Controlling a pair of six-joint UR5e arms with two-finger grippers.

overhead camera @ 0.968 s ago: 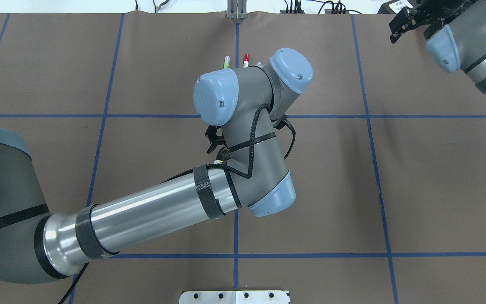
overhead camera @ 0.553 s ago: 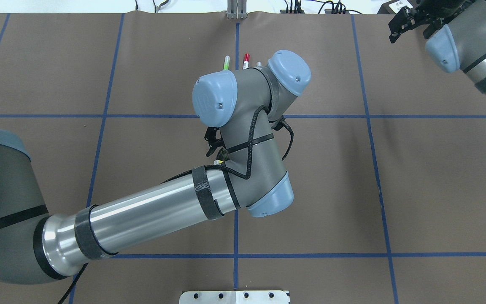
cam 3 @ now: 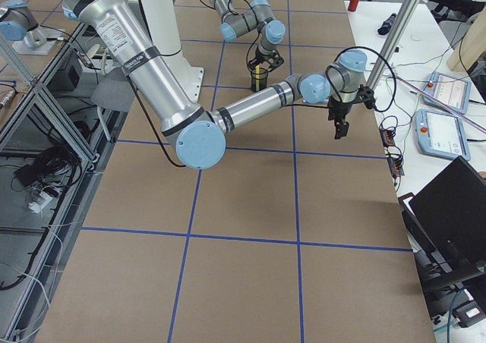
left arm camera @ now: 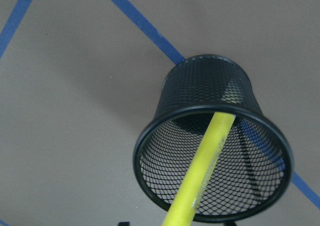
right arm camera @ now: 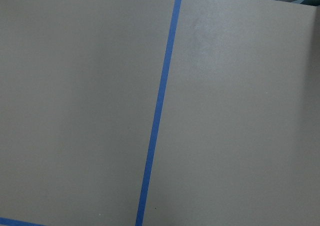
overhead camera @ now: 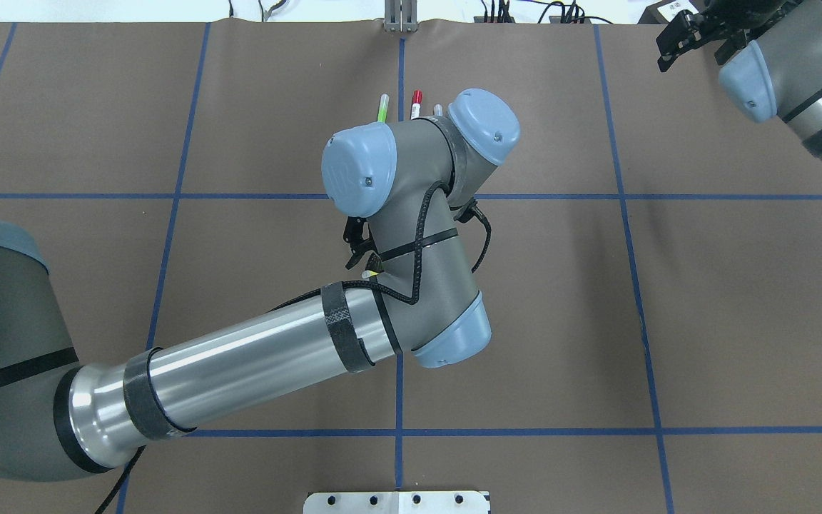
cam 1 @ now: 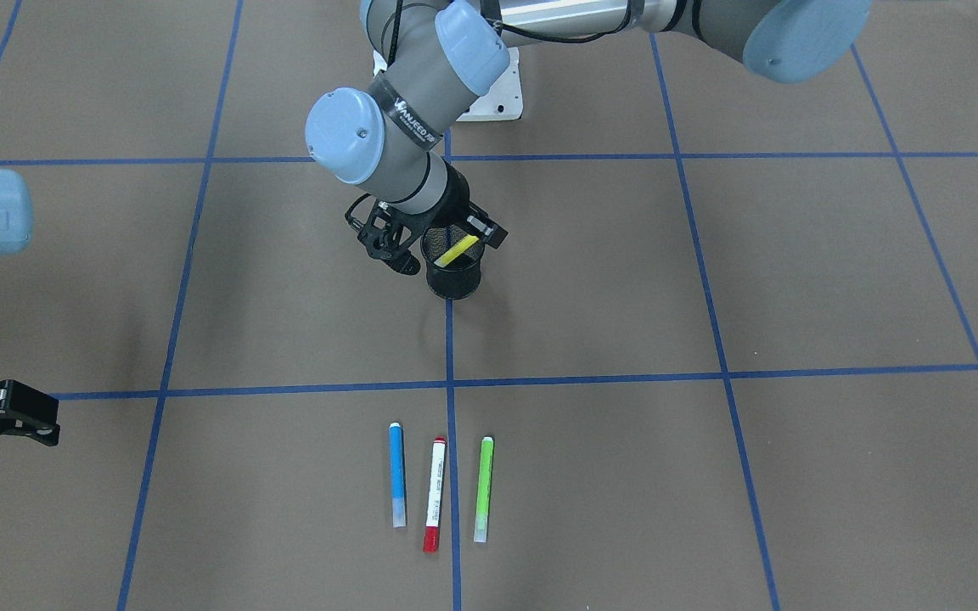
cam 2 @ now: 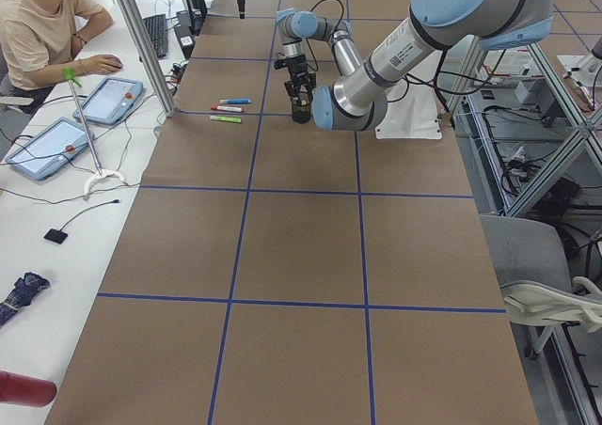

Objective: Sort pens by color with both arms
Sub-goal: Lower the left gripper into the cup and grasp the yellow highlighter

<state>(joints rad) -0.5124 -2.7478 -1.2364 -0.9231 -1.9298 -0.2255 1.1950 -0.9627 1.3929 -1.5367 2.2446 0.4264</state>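
From overhead, my left arm [overhead camera: 240, 364] covers most of what matters. The cup and the gripper are hidden beneath it, and only the far tips of three pens poke out past my wrist. The facing camera shows more. My left gripper [cam 1: 446, 249] hangs over the black mesh cup [left arm camera: 205, 83] with its fingers spread wide to either side of the rim, gripping nothing. In my left wrist camera, only two dark slivers of fingertip show at the bottom edge, clear of the yellow pen [left arm camera: 202, 171]. That pen, a smooth matte barrel, stands tilted inside the cup and leans across its round mouth. Its near end runs off the picture, so I cannot make out its cap. The cup is fine wire mesh with a solid rim, tapering to a narrower base, and holds only this pen. The blue pen [cam 1: 397, 482], the white-barrelled pen with red ends [cam 1: 433, 495] and the green pen [cam 1: 483, 490] lie flat on the brown mat [cam 1: 710, 280]. They are parallel, side by side without touching, and well apart from the cup. My right gripper [cam 1: 43, 417] is partly cut off by the frame edge; its black fingers stand apart and empty. Its wrist camera shows mostly dull mat and a strip of blue tape [right arm camera: 159, 111].
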